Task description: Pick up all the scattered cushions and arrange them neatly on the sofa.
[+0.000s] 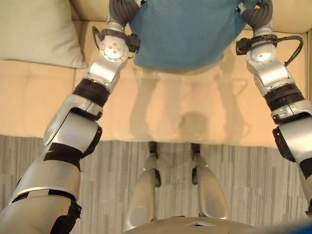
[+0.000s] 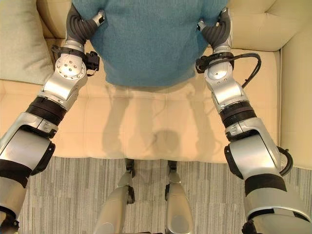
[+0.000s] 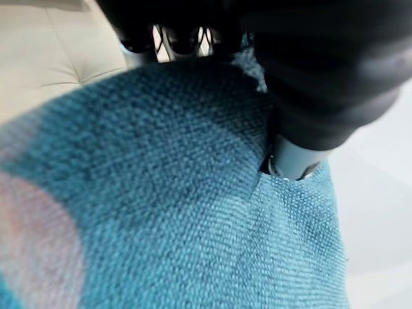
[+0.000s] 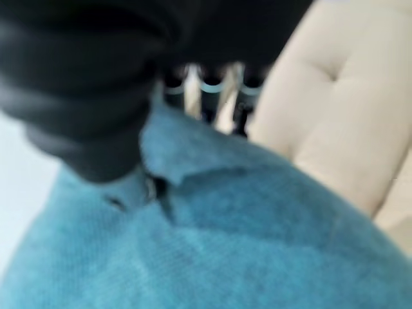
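1. At the top centre of the frame, I hold the blue cushion (image 2: 146, 41) over the sofa (image 2: 146, 126) seat, one hand on each side.
2. My left hand (image 2: 80, 27) and right hand (image 2: 217, 31) each pinch a side edge, thumb pressed into the fabric, fingers curled behind.
3. A beige cushion (image 1: 36, 31) sits upper left against the backrest.
4. Placing is under way, I judge; next I must lower it squarely against the backrest, then let go.
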